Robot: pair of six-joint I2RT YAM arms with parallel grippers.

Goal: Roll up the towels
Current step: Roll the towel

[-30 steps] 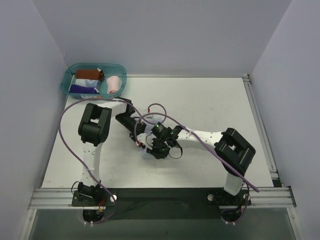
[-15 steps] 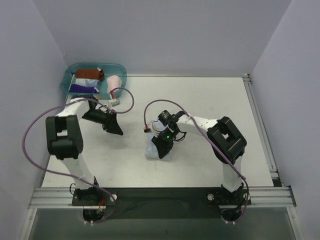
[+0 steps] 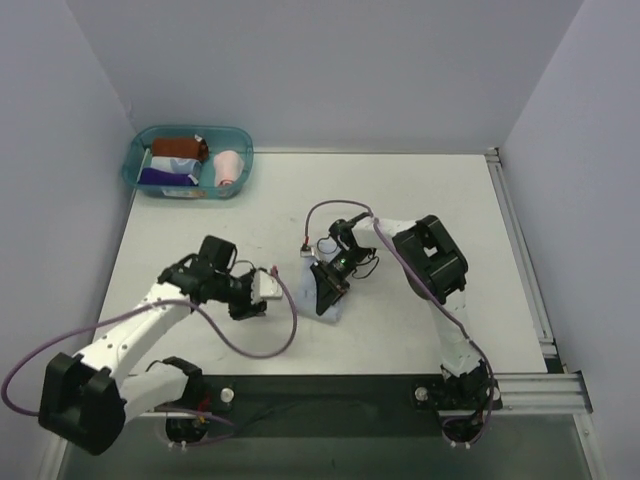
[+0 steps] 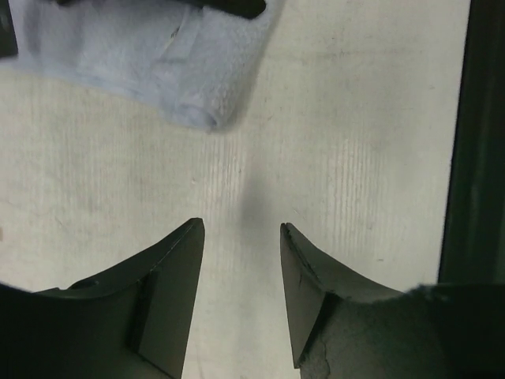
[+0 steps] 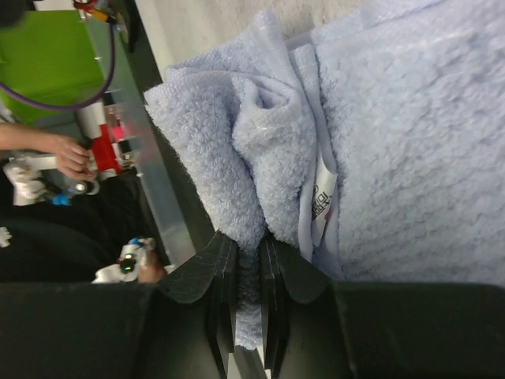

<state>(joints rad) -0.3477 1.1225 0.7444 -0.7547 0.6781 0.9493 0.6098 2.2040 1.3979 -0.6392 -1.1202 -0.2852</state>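
The left tool point(image 3: 258, 294) has pulled off the cloth over the last second. It was crowded against the right tool point(image 3: 325, 288) at mid-tabletop, swung out toward the far left, and now sits low on the near side, aimed back at the work. Its fingers point(image 4: 177, 260) have spread as it moved and stand released, with only bare tabletop point(image 3: 430, 190) between them. The light blue terry towel point(image 4: 158, 55) lies just ahead of this tool and apart from its tips, showing a thick, partly rolled end. It has barely shifted on the tabletop. The right tool point(image 5: 245, 253) is clenched on a bunched edge of that towel, pinching a fold just beside the small white tag point(image 5: 322, 201), and the cloth piles up ahead of its fingers. The roll looks begun but loose, and the left tool seems to be resetting for a fresh hold on the free end while the right pins the cloth. The pale pink rolled towel point(image 3: 229, 167) already rests in the teal see-through plastic tub point(image 3: 135, 160), well beyond both tools, so the blue one appears to be what remains.
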